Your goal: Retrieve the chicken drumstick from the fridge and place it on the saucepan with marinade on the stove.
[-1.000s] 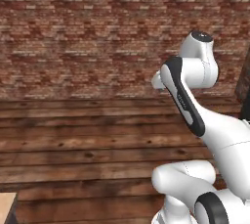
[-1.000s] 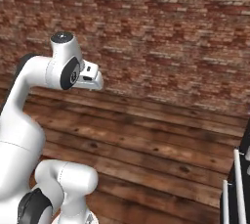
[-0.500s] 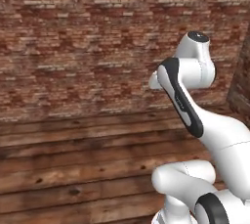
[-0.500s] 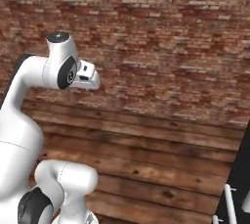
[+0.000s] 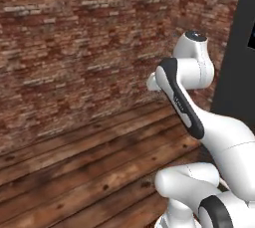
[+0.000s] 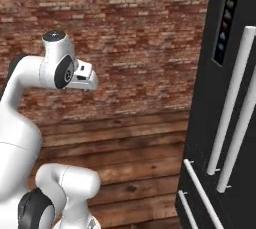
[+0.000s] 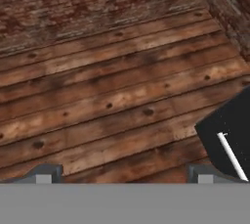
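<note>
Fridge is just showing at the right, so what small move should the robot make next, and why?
Probably keep turning the base right until it squarely faces the fridge. Its doors look shut, with the pale bar handles at the right of the right base view. The gripper points down at the wood floor, its fingers wide apart and holding nothing, so no reach seems sensible yet.

I see the fridge (image 6: 227, 123), tall and dark grey, standing upright against the brick wall (image 6: 135, 38). Its doors are shut, with long pale bar handles (image 6: 231, 100) and an icon column.
</note>
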